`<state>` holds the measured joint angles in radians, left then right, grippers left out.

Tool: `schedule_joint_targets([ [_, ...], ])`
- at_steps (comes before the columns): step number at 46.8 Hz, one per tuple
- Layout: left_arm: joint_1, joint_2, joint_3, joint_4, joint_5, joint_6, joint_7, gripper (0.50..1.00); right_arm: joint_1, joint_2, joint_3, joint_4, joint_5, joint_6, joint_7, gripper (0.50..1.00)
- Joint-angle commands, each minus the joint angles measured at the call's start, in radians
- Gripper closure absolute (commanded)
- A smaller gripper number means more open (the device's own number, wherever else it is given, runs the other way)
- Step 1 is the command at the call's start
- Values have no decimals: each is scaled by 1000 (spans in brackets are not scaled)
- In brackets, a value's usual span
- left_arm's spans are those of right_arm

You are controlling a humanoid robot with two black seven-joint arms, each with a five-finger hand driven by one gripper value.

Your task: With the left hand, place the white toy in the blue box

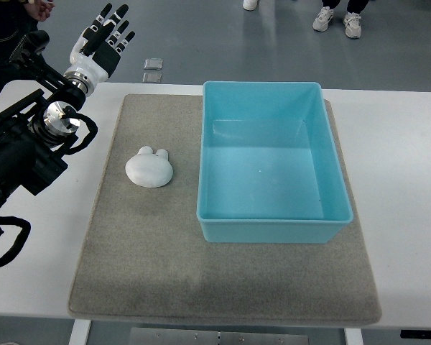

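1. Reaching for the toy [149, 167] looks like the step ahead; nothing grasped yet, box [273, 223] empty.
2. Risking a slip: rounded, smooth-looking toy, likely to squirt out from between fingers if pinched off centre or too near the ears on its far side.
3. Risking a shove: coming in from the far left could push the toy right along the mat [129, 273] and against the box wall, leaving no room for fingers on that side.
4. Risking a clip on the box rim during the carry, if lifted too low, since the near-left wall stands between toy and box floor.
5. Left hand [100, 39]: fingers spread and extended, holding nothing, touching nothing, raised beyond the far left corner of the table [402, 215], well apart from the toy.
6. Toy: lying on the mat, just left of the box, not touching it.
7. Right hand: not visible.
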<state>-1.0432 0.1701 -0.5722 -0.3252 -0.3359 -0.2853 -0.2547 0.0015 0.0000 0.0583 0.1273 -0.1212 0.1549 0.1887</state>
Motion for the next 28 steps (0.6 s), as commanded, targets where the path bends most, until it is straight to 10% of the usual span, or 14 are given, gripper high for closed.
schedule_joint_targets([
  [1, 0, 0, -2, 0, -2, 0, 0, 506, 0, 0, 0, 0, 0, 0, 0, 564],
  [28, 11, 8, -3, 5, -5, -133, -2, 508, 0, 0, 0, 0, 0, 0, 0, 564],
])
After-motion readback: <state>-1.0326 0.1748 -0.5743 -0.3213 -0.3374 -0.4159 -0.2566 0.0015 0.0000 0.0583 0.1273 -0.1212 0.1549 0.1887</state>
